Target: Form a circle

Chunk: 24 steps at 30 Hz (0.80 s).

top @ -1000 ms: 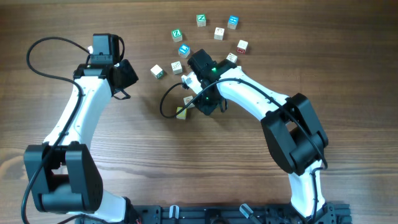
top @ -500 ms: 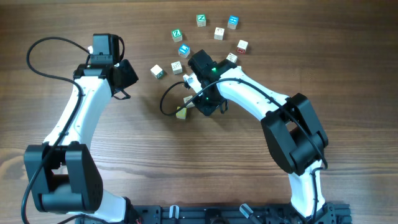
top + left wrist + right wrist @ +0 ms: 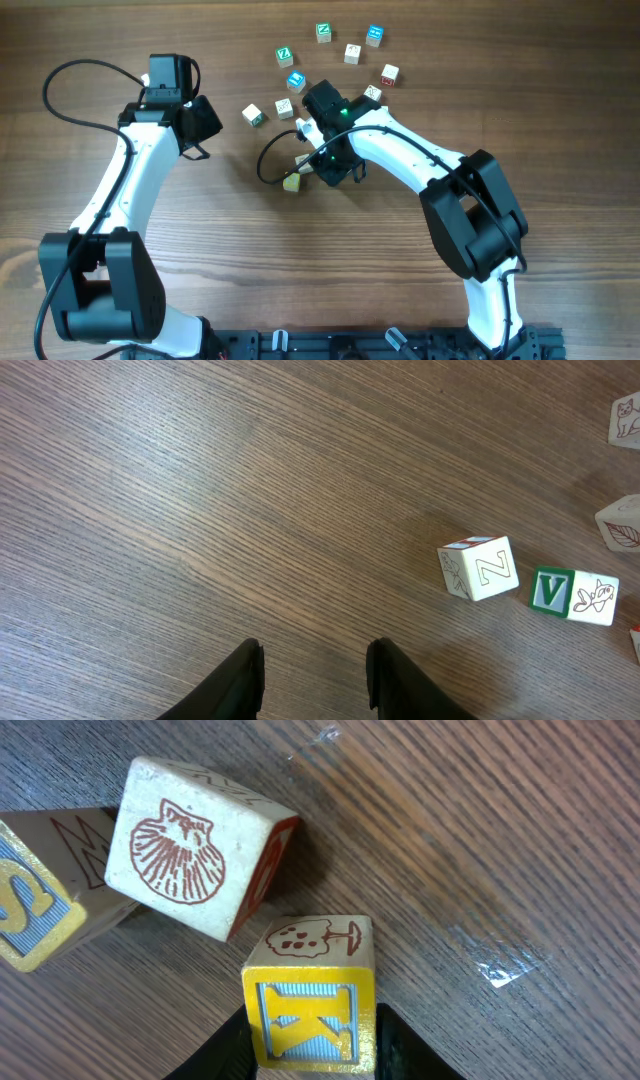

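One K block [image 3: 309, 990] in right gripper [image 3: 312, 1038]

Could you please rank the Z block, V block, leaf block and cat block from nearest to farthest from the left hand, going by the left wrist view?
From the left hand:
1. Z block, up and to its right.
2. V block, just right of that.
3. leaf block, at the right edge.
4. cat block, top right corner.

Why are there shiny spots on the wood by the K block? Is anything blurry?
Right wrist view: light glints off glossy patches on the table beside the K block; nothing blurry. Left wrist view: sharp, soft shadow beside the Z block. Overhead view: even light.
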{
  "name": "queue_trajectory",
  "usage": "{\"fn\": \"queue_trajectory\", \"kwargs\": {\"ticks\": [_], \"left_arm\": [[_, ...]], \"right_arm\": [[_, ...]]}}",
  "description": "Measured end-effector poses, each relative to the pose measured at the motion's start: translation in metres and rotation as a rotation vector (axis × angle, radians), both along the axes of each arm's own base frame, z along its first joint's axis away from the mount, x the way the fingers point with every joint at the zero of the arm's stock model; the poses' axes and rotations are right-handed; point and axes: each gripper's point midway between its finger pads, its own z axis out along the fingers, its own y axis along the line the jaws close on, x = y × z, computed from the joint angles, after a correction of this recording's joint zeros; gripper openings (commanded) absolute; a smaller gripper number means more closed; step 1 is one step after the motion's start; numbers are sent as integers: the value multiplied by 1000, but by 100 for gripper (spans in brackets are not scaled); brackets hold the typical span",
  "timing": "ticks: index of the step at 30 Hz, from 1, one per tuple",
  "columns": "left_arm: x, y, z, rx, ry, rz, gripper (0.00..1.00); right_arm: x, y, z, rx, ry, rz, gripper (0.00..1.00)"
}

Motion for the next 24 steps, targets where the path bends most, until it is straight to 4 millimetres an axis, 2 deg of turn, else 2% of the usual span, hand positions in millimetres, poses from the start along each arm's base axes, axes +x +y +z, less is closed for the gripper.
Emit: {"fn": "queue_trajectory", "kwargs": {"ticks": [11,24], "left_arm": [[0,0,0,0,0,0,36],[0,0,0,0,0,0,36]], "right_arm": [[-5,5,1,29,27,-9,37],[-5,5,1,31,47,-119,38]]}}
